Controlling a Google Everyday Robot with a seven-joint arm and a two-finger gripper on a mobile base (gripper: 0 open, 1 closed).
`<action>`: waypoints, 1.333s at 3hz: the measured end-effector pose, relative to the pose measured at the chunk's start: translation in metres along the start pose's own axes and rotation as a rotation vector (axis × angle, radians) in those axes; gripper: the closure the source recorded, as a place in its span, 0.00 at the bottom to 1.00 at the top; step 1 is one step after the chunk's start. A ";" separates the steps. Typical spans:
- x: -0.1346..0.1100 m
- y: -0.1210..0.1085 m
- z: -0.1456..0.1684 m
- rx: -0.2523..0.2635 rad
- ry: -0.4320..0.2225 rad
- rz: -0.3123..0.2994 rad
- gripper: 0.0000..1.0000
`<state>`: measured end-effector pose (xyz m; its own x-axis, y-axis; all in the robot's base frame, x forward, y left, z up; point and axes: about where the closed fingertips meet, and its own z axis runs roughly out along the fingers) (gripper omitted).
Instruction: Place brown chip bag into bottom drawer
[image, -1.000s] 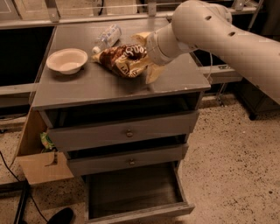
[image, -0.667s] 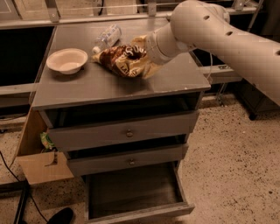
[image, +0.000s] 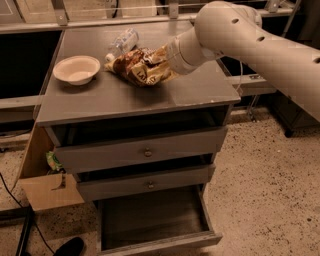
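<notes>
Near the table's middle the gripper (image: 162, 60) meets the brown chip bag (image: 137, 70), and I can't tell whether it has clamped; the foil looks light, crinkly and slippery, best pinched at an end seam.

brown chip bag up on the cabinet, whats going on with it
The robot's gripper is at one end of the crinkly dark brown chip bag, which lies on the grey cabinet top beside a white bowl. The deep grey bottom drawer stands open and empty, so the bag is not yet in it.
</notes>
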<state>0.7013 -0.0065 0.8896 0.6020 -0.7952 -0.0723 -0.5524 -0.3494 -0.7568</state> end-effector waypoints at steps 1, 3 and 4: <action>0.000 0.000 0.000 0.000 0.000 0.000 0.81; -0.001 -0.003 -0.003 0.003 0.002 -0.007 1.00; -0.006 -0.013 -0.012 0.012 0.009 -0.029 1.00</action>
<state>0.6980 -0.0035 0.9078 0.6122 -0.7894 -0.0447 -0.5279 -0.3660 -0.7664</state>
